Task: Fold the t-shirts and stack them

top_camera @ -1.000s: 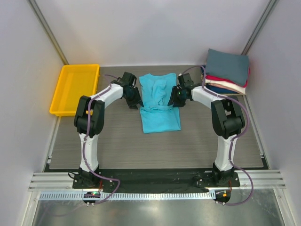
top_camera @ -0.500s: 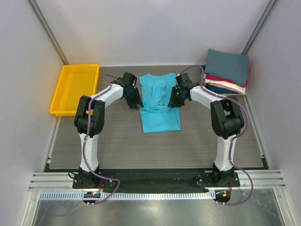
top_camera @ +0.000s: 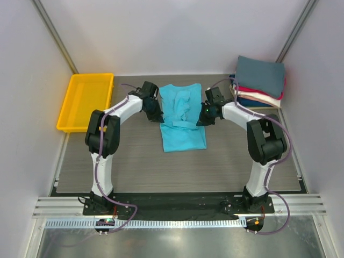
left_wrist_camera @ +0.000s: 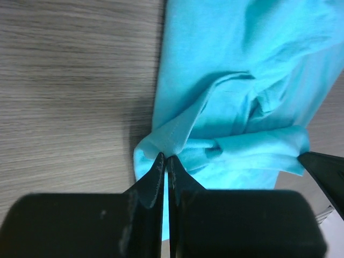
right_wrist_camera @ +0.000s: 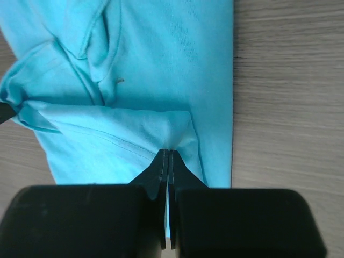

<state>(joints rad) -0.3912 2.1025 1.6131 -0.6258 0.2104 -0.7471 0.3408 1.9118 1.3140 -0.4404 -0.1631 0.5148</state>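
1. Yellow tray (top_camera: 65,105) sits far left on bench (top_camera: 134,161); folded t-shirts (top_camera: 259,80) stacked far right.
2. Turquoise t-shirt (top_camera: 183,135) lies mid-bench, partly folded.
3. Left end effector (left_wrist_camera: 167,159) and right end effector (right_wrist_camera: 169,153), spread earlier, now pinch its side folds.

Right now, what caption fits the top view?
Left gripper and right gripper shut on opposite side edges of the turquoise t-shirt; yellow tray far left, folded shirt stack far right.

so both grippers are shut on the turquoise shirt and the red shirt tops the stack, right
Not red: the top external view shows the slate-grey shirt on top of the stack, the red shirt under it. The left gripper and right gripper are indeed shut on the turquoise shirt.
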